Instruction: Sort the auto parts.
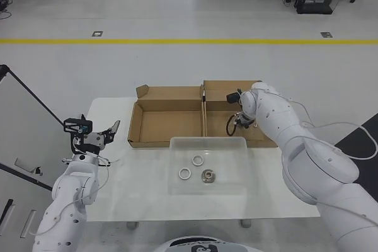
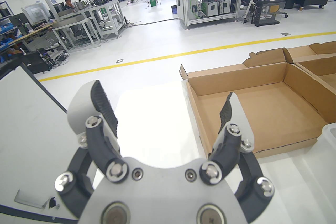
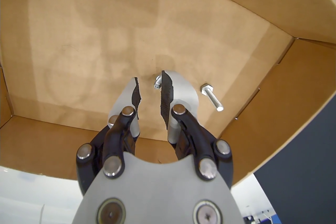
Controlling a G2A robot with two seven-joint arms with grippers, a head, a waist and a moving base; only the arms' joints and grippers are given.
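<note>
The right arm's jaws hang inside the right-hand cardboard box point(image 3: 65, 25), tips pointing down at its floor. They stand slightly apart with nothing between them. One fingertip point(image 3: 166, 83) half hides a short threaded bolt point(image 3: 157, 83) that lies on the cardboard just beyond the tips, off to the side of the gap. Whether the finger touches this bolt cannot be told. A second, longer bolt point(image 3: 211, 97) with a hex head lies flat on the box floor just beside the same finger, on its outer side and clear of the jaws, near the box's corner.

In the top view the right-hand cardboard box point(image 1: 222, 84) sits against the left-hand cardboard box point(image 1: 167, 126) at the far side of the worktop point(image 1: 132, 189). A clear plastic bin point(image 1: 208, 140) stands just in front of the two boxes. In the bin lie two white rings point(image 1: 197, 160) point(image 1: 184, 173) and, beside the nearer ring, a round metal part point(image 1: 207, 176).

The left arm's jaws are spread wide and hold nothing, the ribbed pads point(image 2: 103, 104) facing each other above the worktop point(image 2: 157, 117). They are left of the left-hand cardboard box point(image 2: 262, 109), well apart from the bin point(image 2: 328, 135).
</note>
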